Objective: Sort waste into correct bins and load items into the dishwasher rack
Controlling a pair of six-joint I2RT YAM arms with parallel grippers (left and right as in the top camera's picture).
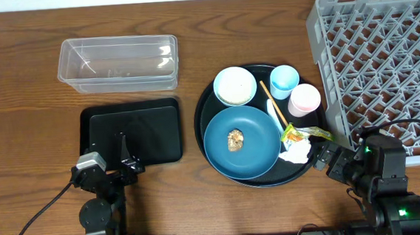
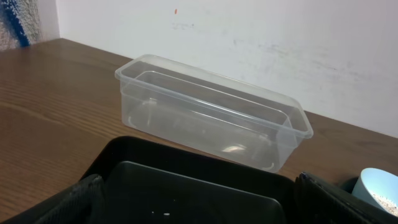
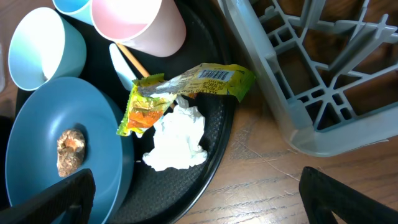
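Released: left pincer (image 2: 199, 186), right pincer (image 3: 198, 177); 2 cups (image 1: 284, 80) (image 1: 304, 98), 1 plate (image 1: 253, 125), 1 bowl (image 1: 235, 85).

A dark brown wood-grain desk (image 1: 17, 109) carries a round black tray (image 1: 201, 122) right of its middle, closer to the near edge. A thin wooden stick (image 1: 269, 98) lies slantwise on that tray. A scuffed white wall (image 2: 249, 37) stands behind the desk's far edge.

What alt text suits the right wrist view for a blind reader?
A crumpled yellow-green wrapper lies against a white tissue on a round black tray, beside a blue plate holding a brown food lump. A pink cup stands behind; a grey rack is at right.
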